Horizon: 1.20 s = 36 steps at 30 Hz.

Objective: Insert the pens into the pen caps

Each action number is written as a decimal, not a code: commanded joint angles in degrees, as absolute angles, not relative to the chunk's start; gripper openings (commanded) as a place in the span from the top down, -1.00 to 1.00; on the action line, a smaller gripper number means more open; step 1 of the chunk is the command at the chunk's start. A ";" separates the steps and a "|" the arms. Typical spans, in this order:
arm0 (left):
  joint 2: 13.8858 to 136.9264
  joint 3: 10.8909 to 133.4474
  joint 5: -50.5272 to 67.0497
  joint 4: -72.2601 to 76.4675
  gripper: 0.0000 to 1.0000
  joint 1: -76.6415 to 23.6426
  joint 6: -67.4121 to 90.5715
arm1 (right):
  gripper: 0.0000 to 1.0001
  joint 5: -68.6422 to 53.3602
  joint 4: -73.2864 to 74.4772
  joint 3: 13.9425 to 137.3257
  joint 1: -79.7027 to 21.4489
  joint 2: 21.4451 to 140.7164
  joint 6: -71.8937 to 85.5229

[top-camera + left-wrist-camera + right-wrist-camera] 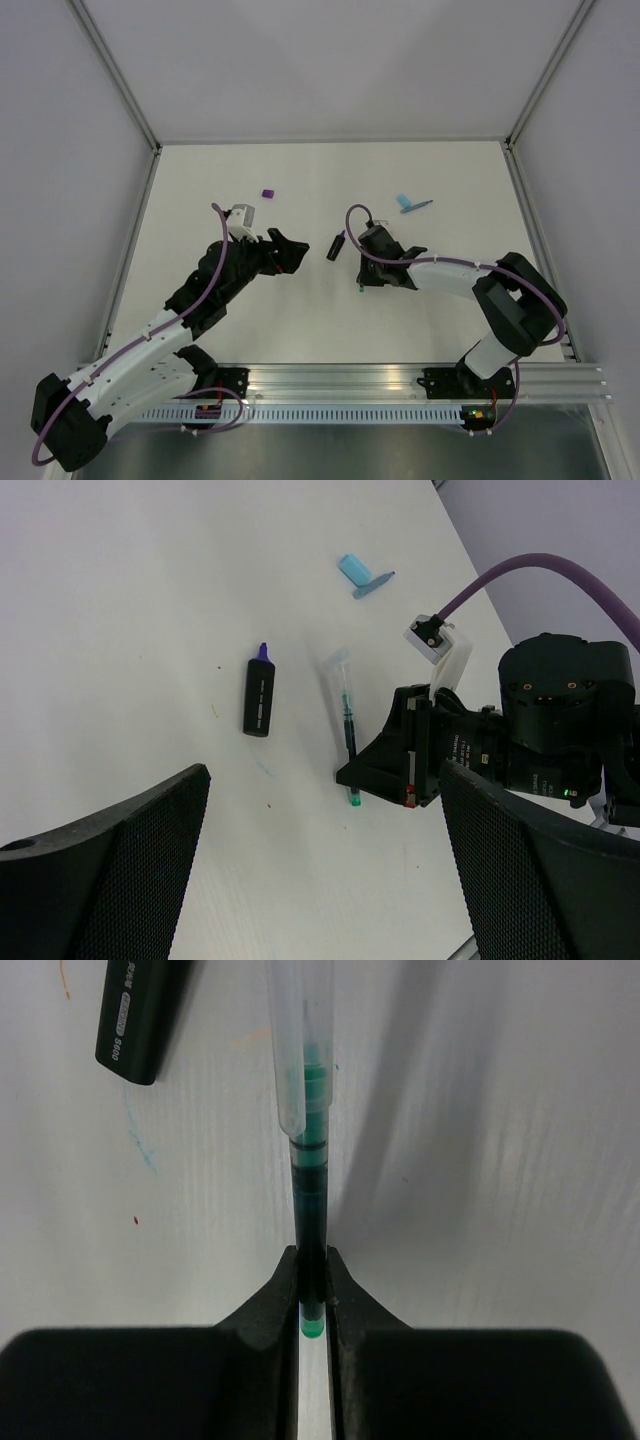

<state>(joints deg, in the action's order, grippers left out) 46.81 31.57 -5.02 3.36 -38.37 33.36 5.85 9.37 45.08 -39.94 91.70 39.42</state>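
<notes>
**Pens and caps as I see them from the console**

The thin dark pen (312,1210) lies flat mid-table. A clear cap (295,1050) covers its far end, and its green tail is pinched between the right gripper (315,1265) fingers. Just to its left I see the stubby black marker (258,692) lying uncapped with its purple tip bare. A purple cap (268,193) sits well apart, farther back and left. Back right, the thin blue pen (419,206) lies just beside a stubby light-blue piece (403,200). I cannot tell whether that piece is a cap or a highlighter.
</notes>
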 commanded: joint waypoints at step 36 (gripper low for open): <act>50.45 32.78 -3.69 5.54 -0.99 -38.41 29.79 | 0.40 10.37 14.85 60.44 -26.30 84.98 39.73</act>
